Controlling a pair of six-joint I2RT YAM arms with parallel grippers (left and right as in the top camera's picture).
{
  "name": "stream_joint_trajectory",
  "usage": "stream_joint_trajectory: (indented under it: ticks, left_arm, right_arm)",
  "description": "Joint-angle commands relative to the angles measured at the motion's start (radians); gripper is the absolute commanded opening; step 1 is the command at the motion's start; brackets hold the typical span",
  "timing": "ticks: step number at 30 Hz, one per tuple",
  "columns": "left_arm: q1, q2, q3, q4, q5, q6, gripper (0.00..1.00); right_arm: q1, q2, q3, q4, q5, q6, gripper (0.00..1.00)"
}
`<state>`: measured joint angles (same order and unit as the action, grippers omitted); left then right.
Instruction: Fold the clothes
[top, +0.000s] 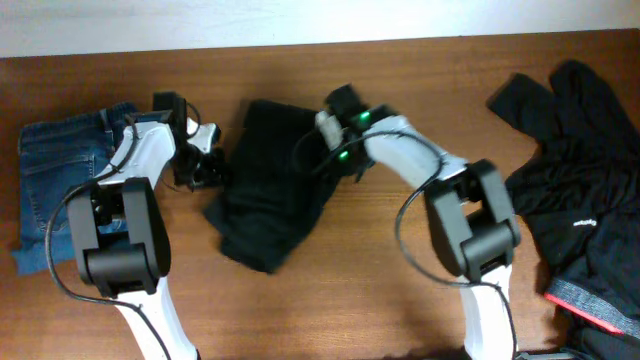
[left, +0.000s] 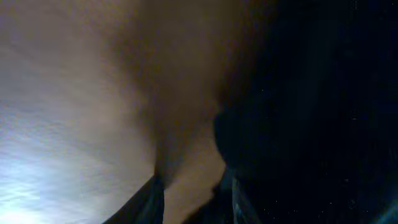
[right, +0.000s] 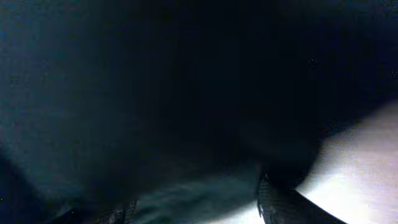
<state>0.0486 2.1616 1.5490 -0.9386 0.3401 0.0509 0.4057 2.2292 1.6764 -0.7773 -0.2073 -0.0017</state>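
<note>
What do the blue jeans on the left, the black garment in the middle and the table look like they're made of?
Jeans: blue denim, matte, faded patches and seams showing. Black garment: soft matte cloth, limp and crumpled; exact fibre unclear. Table: brown wood or wood-look laminate, faint grain, slight sheen.

Mostly black fabric (right: 186, 93), pale table (right: 367, 168)

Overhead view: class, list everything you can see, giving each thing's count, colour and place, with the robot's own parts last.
table: one, brown wood, beneath everything
blue jeans: one, blue denim, far left, lying flat
black garment: one, black, centre, bunched between the arms
black heap: count unclear, black with a red-and-grey band, far right
left arm: one, white and black, reaching to the centre garment's left edge
right arm: one, white and black, reaching over that garment's top right
</note>
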Motion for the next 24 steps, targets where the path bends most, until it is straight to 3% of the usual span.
stream_joint_trajectory:
  ticks: [1,10,15,21,24]
  left_arm:
    - [-0.031,0.03,-0.015,-0.04,0.172,-0.012,0.35]
    - [-0.02,0.03,-0.014,0.042,0.173,-0.013,0.36]
    - [0.022,0.03,-0.014,0.075,0.184,-0.013,0.36]
    - [0.074,0.03,-0.014,0.107,0.307,-0.013,0.37]
    - [0.077,0.03,-0.014,0.144,0.364,-0.013,0.45]
  right_arm:
    - [-0.081,0.004,-0.008,0.0,-0.003,-0.028,0.69]
    - [-0.133,-0.034,0.012,-0.137,-0.067,-0.028,0.75]
    - [-0.12,-0.11,0.155,-0.252,-0.074,-0.054,0.74]
    - [-0.058,-0.136,0.305,-0.282,-0.073,-0.069,0.74]
    - [-0.022,-0.118,0.305,-0.266,-0.073,-0.068,0.74]
